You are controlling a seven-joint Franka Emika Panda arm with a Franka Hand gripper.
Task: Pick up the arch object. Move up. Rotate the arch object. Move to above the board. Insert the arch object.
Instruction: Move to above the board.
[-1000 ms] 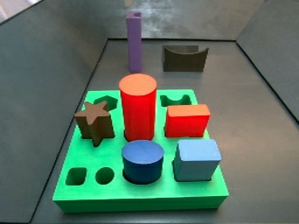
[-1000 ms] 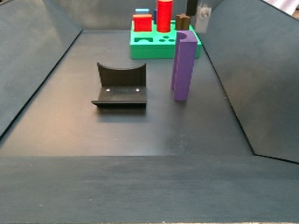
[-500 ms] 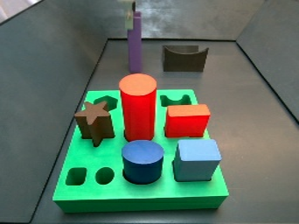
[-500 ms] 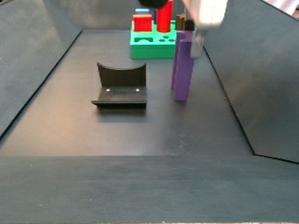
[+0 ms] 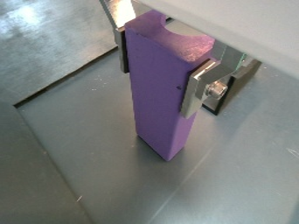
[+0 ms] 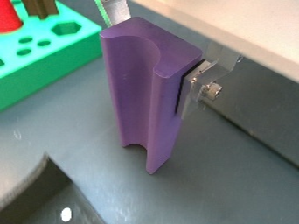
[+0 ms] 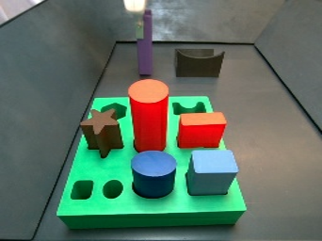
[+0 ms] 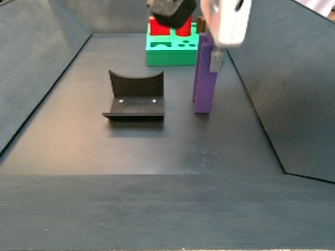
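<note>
Straddling the top of the tall purple arch object point(image 5: 160, 92), the gripper point(image 5: 160, 54) has one flat silver finger point(image 5: 201, 86) on each side of the block, standing apart at about the block's width. In both wrist views the dark pads lie against or just beside the purple faces; whether they press tightly cannot be told. The arch object point(image 8: 207, 83) stands upright on the floor with its curved notch at the top, as a wrist view point(image 6: 149, 92) shows, and its foot rests on the floor. It stands well apart from the bright green square board point(image 7: 88, 209), at the far end of the floor in a side view point(image 7: 145, 52), with the white gripper body point(image 8: 226, 20) directly over it.

There is one purple block and one board. On the board stand five pieces: one tall red cylinder point(image 7: 149, 115), one red rectangular block, one brown star-shaped block point(image 7: 102, 130), one dark blue short cylinder point(image 7: 153, 174) and one light blue cube point(image 7: 213, 172). Several cut-out holes in the board are unfilled. One dark L-shaped fixture point(image 8: 133, 96) stands on the floor beside the arch object, not touching it.

The floor point(image 8: 144, 157) is a smooth dark grey sheet, slightly glossy, enclosed by sloping grey walls point(image 8: 33, 69) on both sides.
</note>
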